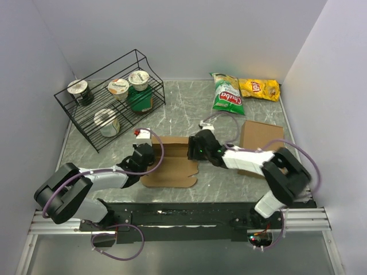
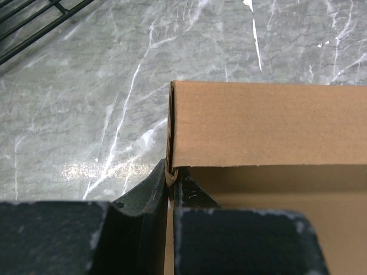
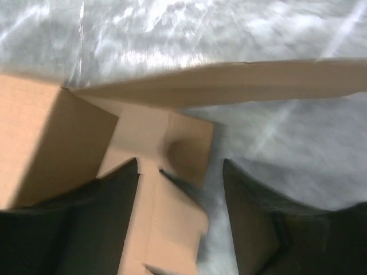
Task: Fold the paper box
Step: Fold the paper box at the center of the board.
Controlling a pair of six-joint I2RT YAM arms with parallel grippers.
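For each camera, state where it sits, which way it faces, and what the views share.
Top external: above and behind the robot, looking down on the table; left gripper and right gripper flank the paper box.
Left wrist: on the left arm, facing along the left gripper, shut on a box wall.
Right wrist: on the right arm, looking down past the open right gripper at a flap.
All three share the paper box.

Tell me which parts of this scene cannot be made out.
- Top view: the right end effector covers the paper box's right end.
- Left wrist view: the right edge and the left end effector hide most of the box.
- Right wrist view: motion blur; whether either finger touches the flap is unclear.
- Top view: print on the cup lids is too small.
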